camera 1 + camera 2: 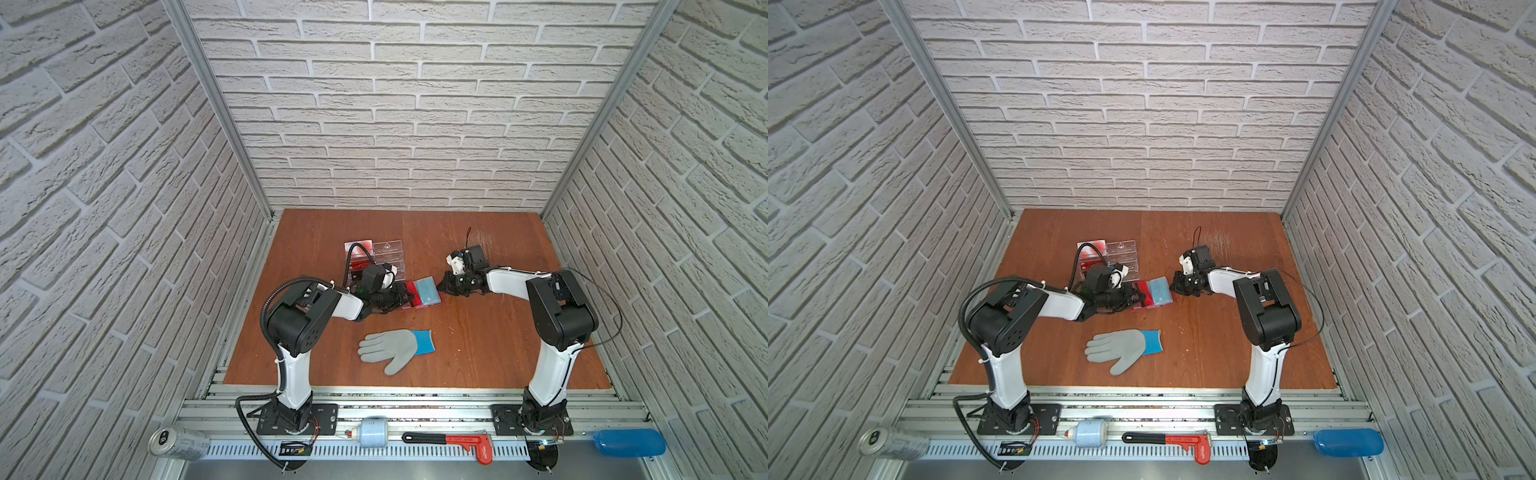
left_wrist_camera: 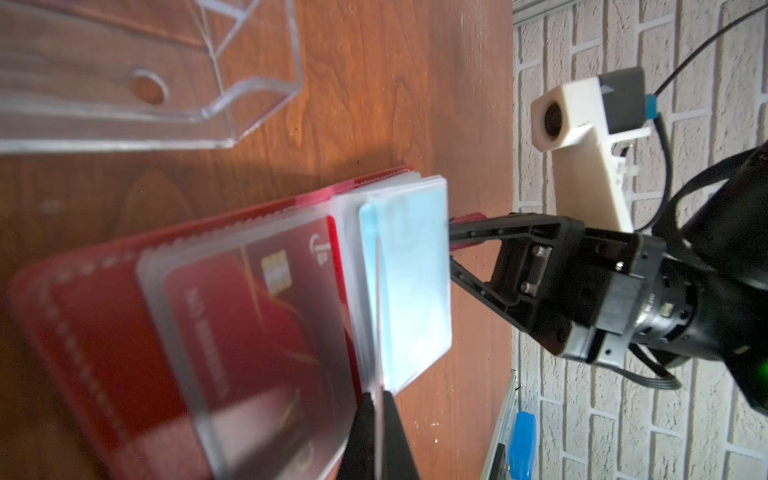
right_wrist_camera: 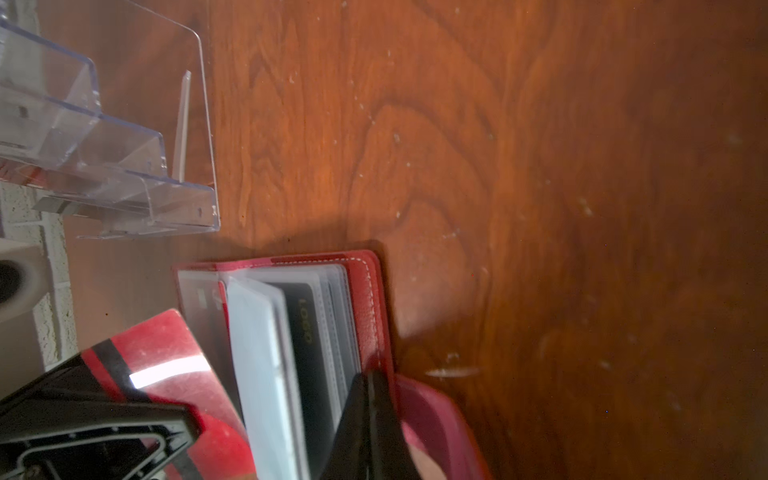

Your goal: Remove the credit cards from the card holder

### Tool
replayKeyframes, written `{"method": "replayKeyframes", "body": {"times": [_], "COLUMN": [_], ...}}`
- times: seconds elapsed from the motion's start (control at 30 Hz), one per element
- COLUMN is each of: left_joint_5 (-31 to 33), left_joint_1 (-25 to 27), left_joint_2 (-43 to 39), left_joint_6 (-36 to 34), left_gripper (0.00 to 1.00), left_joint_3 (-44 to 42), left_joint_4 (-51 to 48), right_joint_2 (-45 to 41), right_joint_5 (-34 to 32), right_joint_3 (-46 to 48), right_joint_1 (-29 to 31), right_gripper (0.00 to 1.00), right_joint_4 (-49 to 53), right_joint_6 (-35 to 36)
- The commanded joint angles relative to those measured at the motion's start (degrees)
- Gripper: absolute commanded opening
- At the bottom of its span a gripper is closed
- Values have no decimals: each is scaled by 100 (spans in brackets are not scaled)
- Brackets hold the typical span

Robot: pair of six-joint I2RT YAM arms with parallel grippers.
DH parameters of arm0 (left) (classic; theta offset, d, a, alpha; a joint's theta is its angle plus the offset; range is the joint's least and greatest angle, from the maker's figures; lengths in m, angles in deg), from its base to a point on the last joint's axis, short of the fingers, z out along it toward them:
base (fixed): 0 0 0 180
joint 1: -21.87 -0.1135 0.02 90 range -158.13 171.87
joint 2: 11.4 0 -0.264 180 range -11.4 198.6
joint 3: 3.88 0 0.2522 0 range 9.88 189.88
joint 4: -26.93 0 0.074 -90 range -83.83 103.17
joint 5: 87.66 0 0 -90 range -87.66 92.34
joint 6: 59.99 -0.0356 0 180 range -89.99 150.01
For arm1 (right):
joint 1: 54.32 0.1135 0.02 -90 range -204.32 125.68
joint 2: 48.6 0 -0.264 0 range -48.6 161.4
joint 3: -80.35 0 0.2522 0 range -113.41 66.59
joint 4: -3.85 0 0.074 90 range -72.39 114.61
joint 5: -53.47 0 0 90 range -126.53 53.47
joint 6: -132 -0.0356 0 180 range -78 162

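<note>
The dark red card holder [image 1: 412, 306] [image 1: 1142, 306] lies open mid-table between both grippers. A light blue credit card [image 2: 415, 270] [image 1: 428, 291] sits in a clear sleeve on its top page. A dark red credit card with gold lettering [image 2: 249, 332] fills the left sleeve. My left gripper [image 2: 379, 399] [image 1: 405, 296] is shut on a red card with a black stripe [image 3: 166, 365], which is edge-on in the left wrist view. My right gripper [image 3: 372, 374] [image 1: 440, 287] is shut on the holder's cover edge [image 3: 374, 316], beside the strap tab [image 3: 436, 415]. A black card [image 3: 307, 332] shows between the sleeves.
A clear acrylic tiered stand [image 1: 386, 257] [image 3: 104, 145] stands just behind the left gripper, with a white card with red circles [image 1: 359, 246] in it. A grey and blue glove [image 1: 395, 349] lies nearer the front. A can, a wrench and a blue bottle rest on the front rail.
</note>
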Motion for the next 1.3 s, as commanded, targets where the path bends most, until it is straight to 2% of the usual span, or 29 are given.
{"method": "replayKeyframes", "body": {"times": [0.0, 0.23, 0.43, 0.53, 0.7, 0.8, 0.93, 1.1, 1.27], "left_joint_5": [237, 452, 890, 859, 824, 877, 904, 387, 106], "left_joint_1": [-24, 10, -38, -127, -247, -305, -365, -489, -598], "left_joint_2": [-269, -611, -901, -849, -775, -822, -830, -715, -655], "left_joint_6": [-345, -525, -483, -306, -273, -241, -128, 470, 1107], "left_gripper": [0, 0, 0, 0, 0, 0, 0, 0, 0], "left_joint_3": [155, 420, 932, 1288, 1734, 1939, 2253, 2670, 2863], "left_joint_4": [-588, -1305, -2363, -2781, -3234, -3472, -3835, -4022, -4200], "right_joint_2": [-110, -476, -1250, -1570, -1772, -1977, -2281, -2485, -2605], "right_joint_5": [-625, -869, -1474, -1897, -2102, -2336, -2317, -2455, -2592], "right_joint_3": [255, 265, 370, 347, 157, 124, 175, 309, 632], "right_joint_1": [36, 103, 316, 490, 527, 570, 763, 1385, 1729], "right_gripper": [10, 19, 44, 57, 68, 70, 73, 77, 82], "right_joint_4": [947, 1116, 1243, 1297, 1457, 1456, 1124, 427, -525], "right_joint_6": [174, 229, 409, 550, 632, 680, 950, 1632, 2011]}}
